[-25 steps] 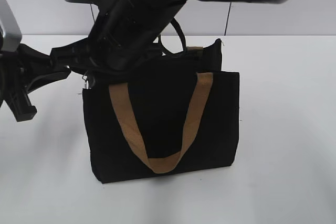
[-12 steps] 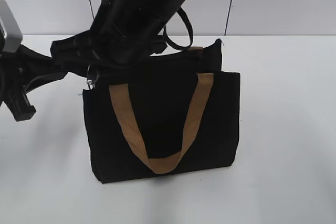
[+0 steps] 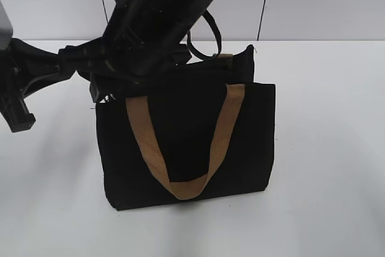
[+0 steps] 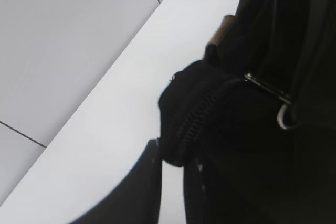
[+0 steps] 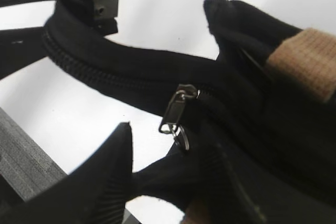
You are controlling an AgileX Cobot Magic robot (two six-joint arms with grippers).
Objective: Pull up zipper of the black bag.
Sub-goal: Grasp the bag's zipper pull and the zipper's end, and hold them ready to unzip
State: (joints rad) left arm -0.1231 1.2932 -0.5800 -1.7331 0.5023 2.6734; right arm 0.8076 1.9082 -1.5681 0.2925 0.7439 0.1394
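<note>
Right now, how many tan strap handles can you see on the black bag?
2. One handle hangs down the bag's front face in a loop. Of the other handle, only a small bit shows at the back top edge, behind the arm; the rest is hidden.

No writing, label, brand mark or number can be read anywhere from where I stand. The black bag (image 3: 183,142) shows plain fabric with no logo or tag, its tan handle (image 3: 186,145) is bare webbing, and the silver pull tab (image 5: 172,115) carries no legible stamp.
</note>
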